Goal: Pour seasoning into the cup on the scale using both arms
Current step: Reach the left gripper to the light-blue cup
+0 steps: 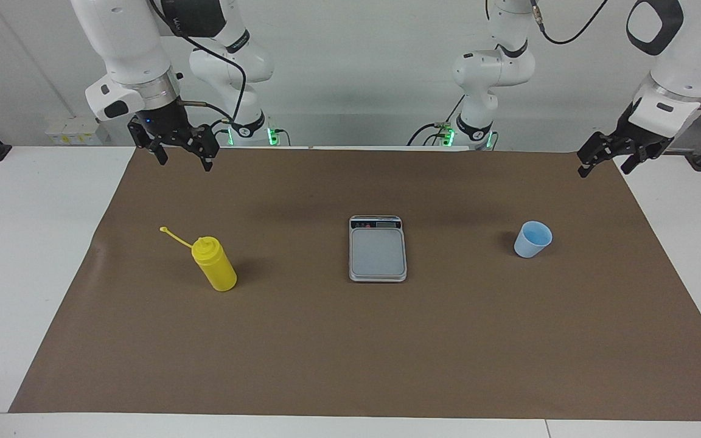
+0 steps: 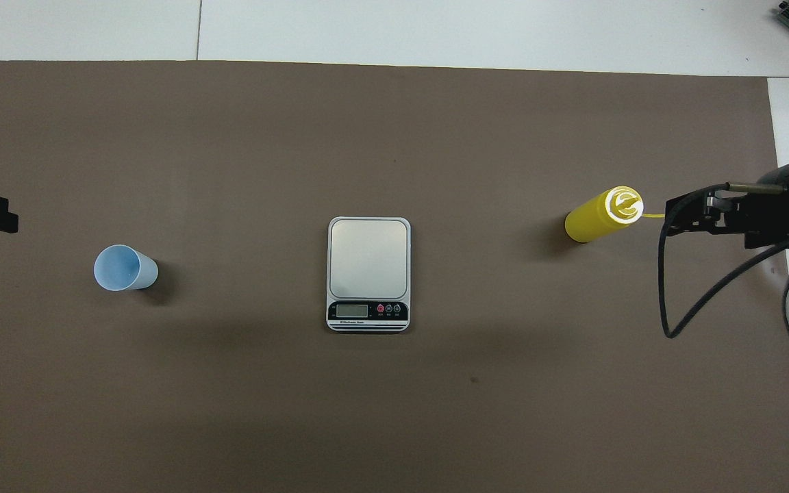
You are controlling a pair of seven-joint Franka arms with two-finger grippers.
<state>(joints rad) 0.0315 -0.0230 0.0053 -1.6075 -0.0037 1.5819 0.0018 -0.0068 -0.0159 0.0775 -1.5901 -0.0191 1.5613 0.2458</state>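
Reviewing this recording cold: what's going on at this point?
Nothing is being handled yet. Both arms wait raised at the robots' edge of the brown mat, the left gripper and right gripper open and empty. The scale lies mid-table with nothing on it. The blue cup stands toward the left arm's end, the yellow seasoning bottle toward the right arm's end, its cap hanging off on its strap.
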